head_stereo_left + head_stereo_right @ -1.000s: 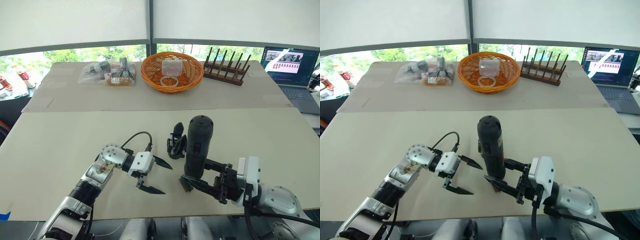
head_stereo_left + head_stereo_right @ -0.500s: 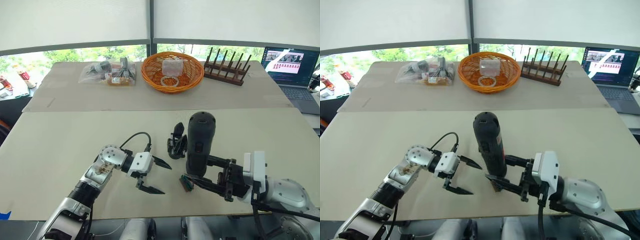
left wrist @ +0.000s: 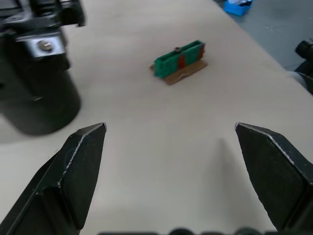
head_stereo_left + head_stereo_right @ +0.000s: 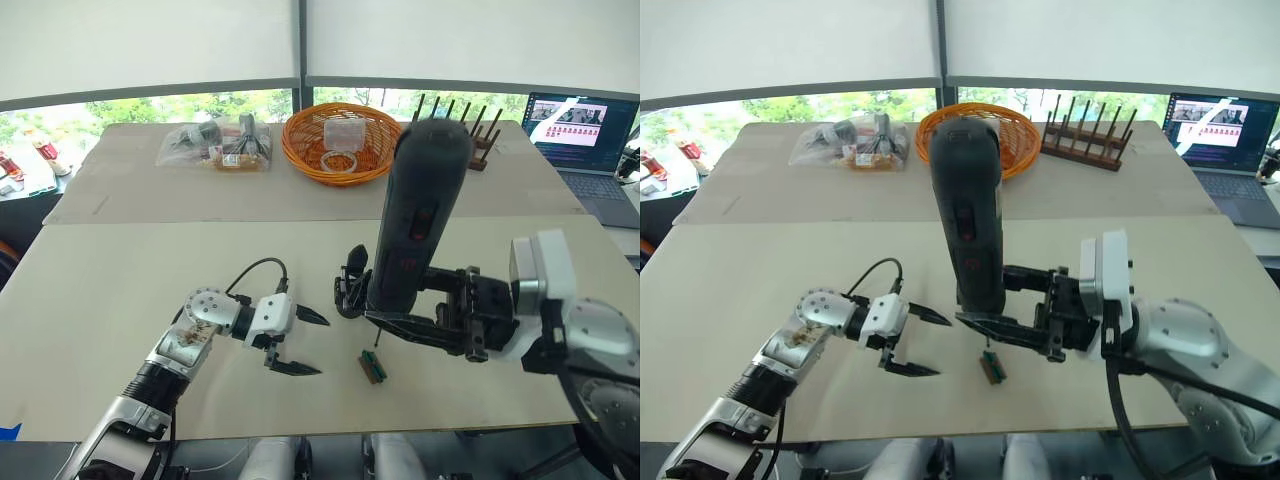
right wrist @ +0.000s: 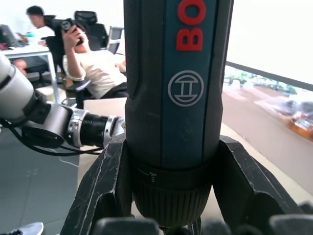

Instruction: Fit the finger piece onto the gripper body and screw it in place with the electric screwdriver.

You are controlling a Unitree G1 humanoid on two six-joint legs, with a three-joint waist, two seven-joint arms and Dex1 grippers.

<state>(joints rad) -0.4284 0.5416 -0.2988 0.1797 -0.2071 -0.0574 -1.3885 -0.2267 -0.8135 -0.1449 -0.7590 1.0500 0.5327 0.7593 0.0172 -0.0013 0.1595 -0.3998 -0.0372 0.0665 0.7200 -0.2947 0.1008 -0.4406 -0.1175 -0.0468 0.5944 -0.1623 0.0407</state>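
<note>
From the head views, the right gripper (image 4: pixel 420 315) is squeezed around the electric screwdriver (image 4: pixel 415 220), holding it upright above the table (image 4: pixel 120 290). The gripper body (image 4: pixel 350 290) sits just behind it.

In the left wrist view, the left gripper (image 3: pixel 171 161) is wide open and holds nothing, near a small green block (image 3: pixel 180 59).

In the right wrist view, the fingers (image 5: pixel 102 186) hug the tool's low collar. It looks heavy, stiff and smooth, so that low grip seems best

The long thick black electric screwdriver with red marks (image 4: pixel 412 222) stands upright, lifted off the table, its thin metal bit pointing down. The small black gripper body with a round base (image 4: pixel 351 285) sits on the table's middle part, partly hidden behind the screwdriver
</note>
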